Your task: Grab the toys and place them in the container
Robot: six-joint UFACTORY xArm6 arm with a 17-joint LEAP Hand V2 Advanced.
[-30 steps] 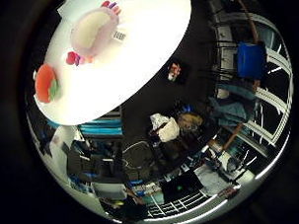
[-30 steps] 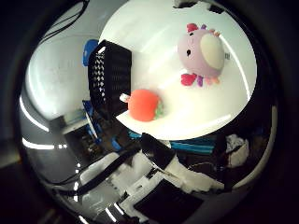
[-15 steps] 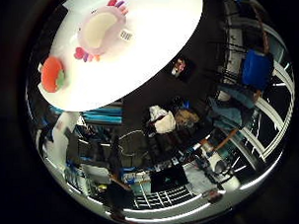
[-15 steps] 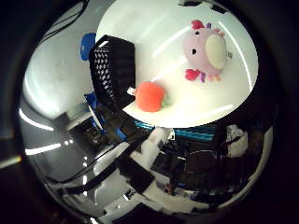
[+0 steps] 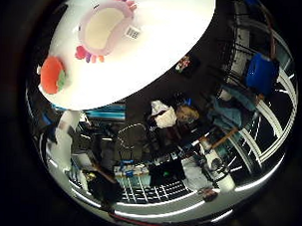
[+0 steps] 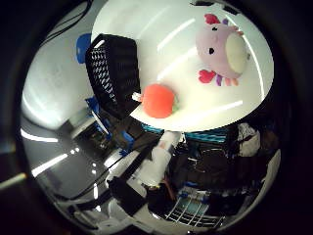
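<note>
— Lying where, the toys?

— Resting on the round white table top [image 6: 146,29], both of them. Sitting near the table's edge: a round orange-red soft toy with a small green leaf patch [image 6: 158,100]. Lying farther in on the same top: a pink rounded plush animal with a cream belly, dark eyes and red and purple frills [image 6: 222,51]. Keeping well apart from each other, with bare white surface between.

— And the container?

— Standing on the table too: a black mesh basket with open lattice walls [image 6: 115,73]. Sitting just beside the orange-red toy, perhaps touching it at a small pale stub, though too small to settle. Showing a blue round shape [image 6: 82,46] beyond the basket's far side, hard to name.

— Anything on the plush worth noting?

— Carrying a white printed tag [image 5: 133,31] by its cream belly.

— Holding anything, the hand?

— Cannot tell; no fingers or palm parts showing in either view. Looking out from well clear of the table, with both toys appearing small and untouched.

— Below the table?

— Showing a cluttered room floor, with a blue chair [image 5: 262,74] well apart from the table.
</note>
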